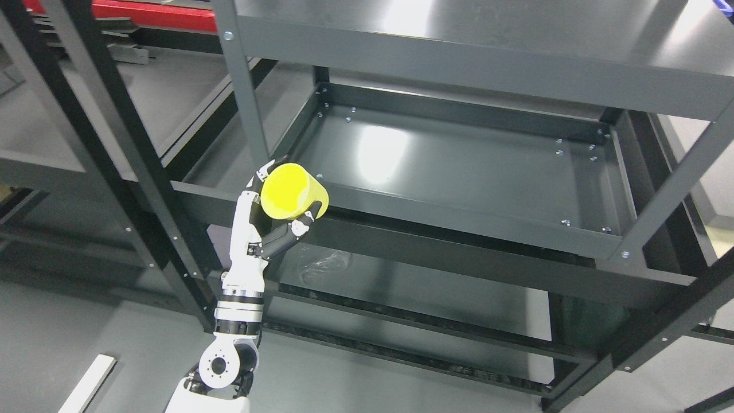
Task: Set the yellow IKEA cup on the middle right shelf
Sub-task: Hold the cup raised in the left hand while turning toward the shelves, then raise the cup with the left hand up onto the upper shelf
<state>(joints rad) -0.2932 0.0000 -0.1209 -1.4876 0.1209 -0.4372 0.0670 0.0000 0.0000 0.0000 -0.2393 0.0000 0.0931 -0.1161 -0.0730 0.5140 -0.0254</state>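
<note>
My left hand point(280, 198) rises from the bottom left and is shut on the yellow cup point(292, 192). The cup lies tilted on its side, its open mouth facing me, held in the air just at the front left corner of the middle shelf point(459, 166) of the dark metal rack. Fingers wrap behind the cup and the thumb point(287, 235) presses under it. The shelf surface is dark grey and glossy with a raised rim. My right arm does not show.
The rack's upright post point(243, 86) stands just left of the cup. The top shelf point(487, 51) overhangs above. A lower shelf point(413, 292) holds a crumpled clear plastic bag point(324, 265). A second rack point(86, 143) stands left; a white strip point(87, 383) lies on the floor.
</note>
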